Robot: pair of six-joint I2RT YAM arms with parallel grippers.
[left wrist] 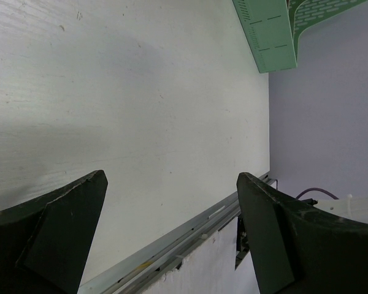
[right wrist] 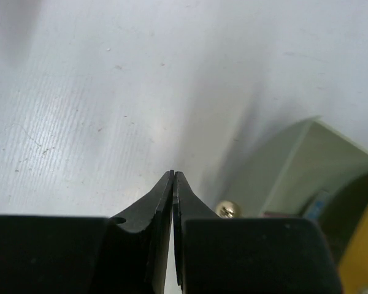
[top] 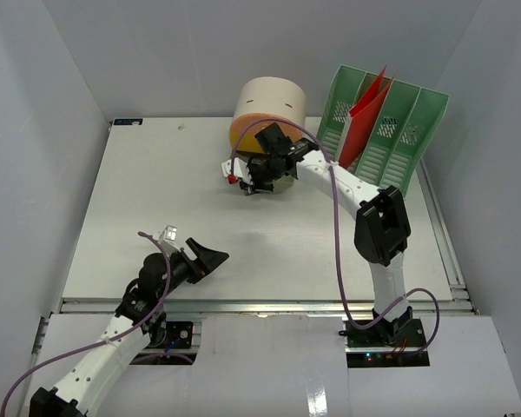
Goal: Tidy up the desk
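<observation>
Overhead, the desk [top: 156, 191] lies under both arms and spreads well past them on every side but the near one. The right pincer [right wrist: 173, 174] is shut, its tips pressed together on nothing, hovering low over bare desk. Just behind it stands one round cream drawer unit [top: 272, 100], whose orange-yellow lower part is nearest the pincer. What it holds is hidden by the arm. Just left of that pincer sits a small red bit [top: 233, 180], too small to name. Off to its right, well apart, stands one green rack [top: 399, 130] holding one red folder [top: 365, 109], upright in a slot toward the rack's left end. The left pincer [left wrist: 172, 177] gapes wide and empty over the desk's near part, with the front rail [left wrist: 190, 229] just below it and nothing between its fingers.
</observation>
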